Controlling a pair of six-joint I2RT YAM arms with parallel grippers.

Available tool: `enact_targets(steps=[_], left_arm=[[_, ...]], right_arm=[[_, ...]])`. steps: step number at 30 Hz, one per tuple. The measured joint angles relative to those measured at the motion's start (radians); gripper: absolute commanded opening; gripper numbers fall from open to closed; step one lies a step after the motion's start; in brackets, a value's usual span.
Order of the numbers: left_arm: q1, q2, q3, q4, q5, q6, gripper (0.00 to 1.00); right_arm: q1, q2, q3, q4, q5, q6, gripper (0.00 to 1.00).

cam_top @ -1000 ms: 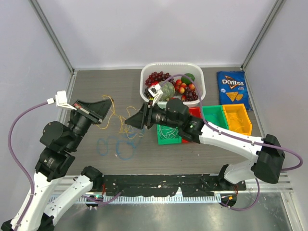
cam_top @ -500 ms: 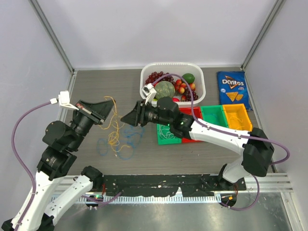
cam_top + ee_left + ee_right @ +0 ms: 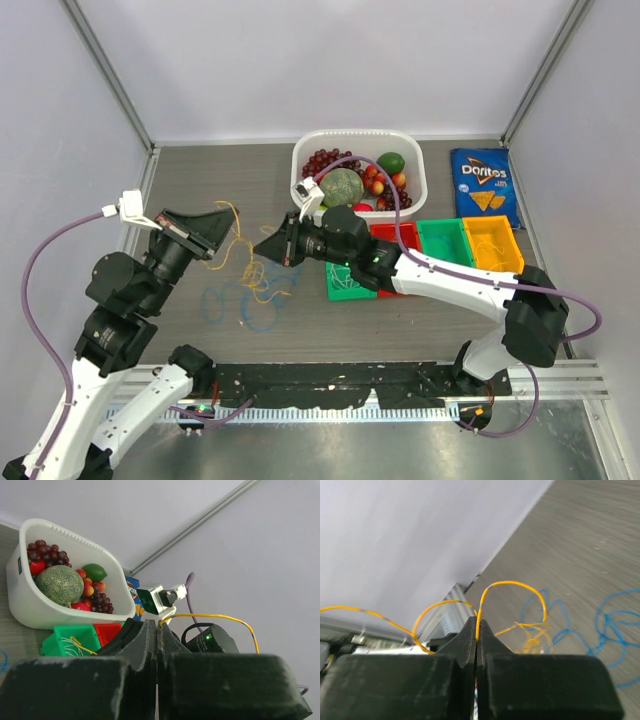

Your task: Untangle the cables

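Cables [image 3: 250, 285] heaped on table [image 3: 200, 170], at 9 o'clock from green bin [image 3: 332, 288]; blue loops [image 3: 262, 318] lying flat toward 6 o'clock of the knot. Left gripper [image 3: 226, 224] pinched together on a yellow strand [image 3: 220, 616], raised at 11 o'clock of the heap. Right gripper [image 3: 260, 250] likewise clamped on a yellow strand, at 1 o'clock of the heap, tips near the left's.

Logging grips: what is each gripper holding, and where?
Both pinch the yellow cable: the left gripper on one raised loop, the right gripper on another.
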Motion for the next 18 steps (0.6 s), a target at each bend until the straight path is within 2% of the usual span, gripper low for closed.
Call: enact_targets(steps=[3, 6, 9, 14, 18], left_arm=[[0.000, 0.002, 0.042, -0.055, -0.013, 0.026, 0.00], [0.000, 0.003, 0.169, -0.167, -0.052, 0.089, 0.00], [0.000, 0.005, 0.372, -0.267, -0.150, 0.193, 0.00], [0.000, -0.090, 0.568, -0.354, -0.359, 0.348, 0.00], [0.000, -0.168, 0.616, -0.390, -0.470, 0.423, 0.00]], right_arm=[[-0.006, -0.008, -0.003, -0.070, 0.115, -0.006, 0.01], [-0.064, -0.061, -0.050, -0.169, 0.248, -0.012, 0.01], [-0.215, -0.166, -0.160, -0.261, 0.364, -0.013, 0.01], [-0.474, -0.338, -0.305, -0.395, 0.503, -0.011, 0.01], [-0.521, -0.419, -0.323, -0.475, 0.571, -0.017, 0.01]])
